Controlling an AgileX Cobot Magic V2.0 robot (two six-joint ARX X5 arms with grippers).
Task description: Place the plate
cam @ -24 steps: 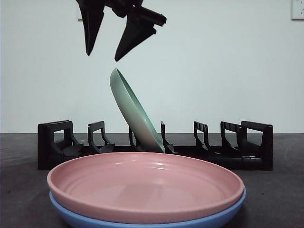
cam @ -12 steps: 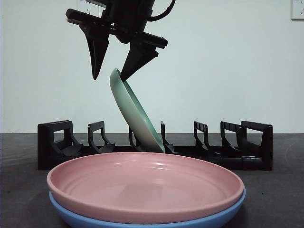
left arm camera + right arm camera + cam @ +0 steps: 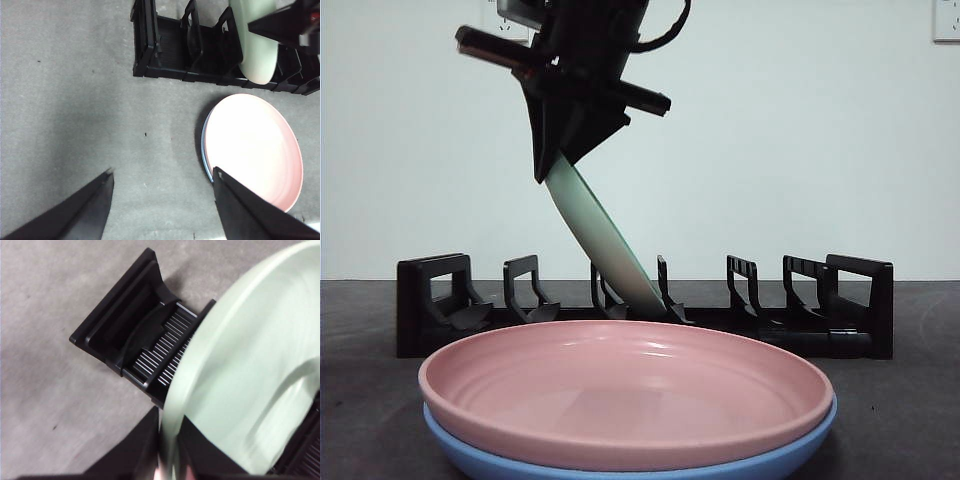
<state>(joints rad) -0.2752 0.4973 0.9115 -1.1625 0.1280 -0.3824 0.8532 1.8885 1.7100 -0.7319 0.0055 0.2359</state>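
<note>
A pink plate point(image 3: 625, 390) sits stacked on a blue plate point(image 3: 620, 465) on the grey table point(image 3: 75, 115); in the front view the stack lies at 6 o'clock. A small dark speck point(image 3: 145, 134) marks the tabletop at the stack's 9 o'clock.

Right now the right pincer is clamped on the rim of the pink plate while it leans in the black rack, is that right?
Not quite: the right pincer is clamped on the rim of the green plate, not the pink one. The front view shows the green plate leaning in the black rack, while the pink plate lies flat on a blue plate.
</note>
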